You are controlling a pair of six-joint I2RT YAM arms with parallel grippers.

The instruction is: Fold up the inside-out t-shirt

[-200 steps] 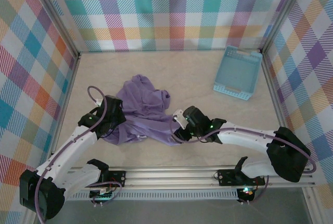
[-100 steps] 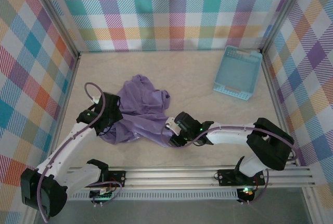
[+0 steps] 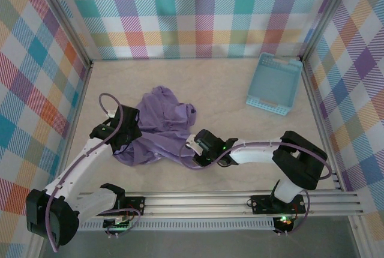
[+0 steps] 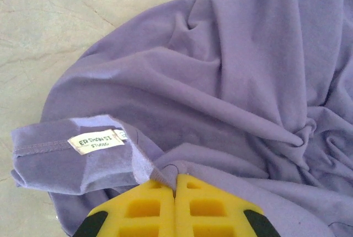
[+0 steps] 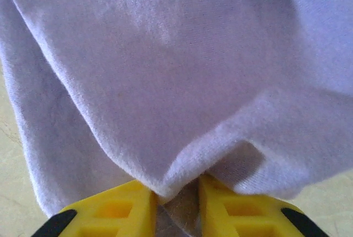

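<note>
The lavender t-shirt (image 3: 162,120) lies crumpled left of the table's middle. In the left wrist view the t-shirt (image 4: 231,71) shows its seams and a white neck label (image 4: 95,142) on the outside. My left gripper (image 3: 133,138) is at the shirt's left edge; its yellow fingers are shut on a small pinch of fabric (image 4: 175,179) beside the label. My right gripper (image 3: 188,149) is low at the shirt's near right edge. Its jaws stand narrowly apart (image 5: 175,190) with a fold of the t-shirt (image 5: 165,71) hem reaching into the gap.
A light blue slotted basket (image 3: 275,84) stands at the back right near the checked wall. Bare beige table (image 3: 240,120) lies between it and the shirt. The metal rail (image 3: 240,201) with the arm bases runs along the near edge.
The right arm has stretched left and its gripper has slid to the shirt's near edge while its jaws narrowed around the hem. The left gripper has stayed shut on the fabric, shifting slightly.
</note>
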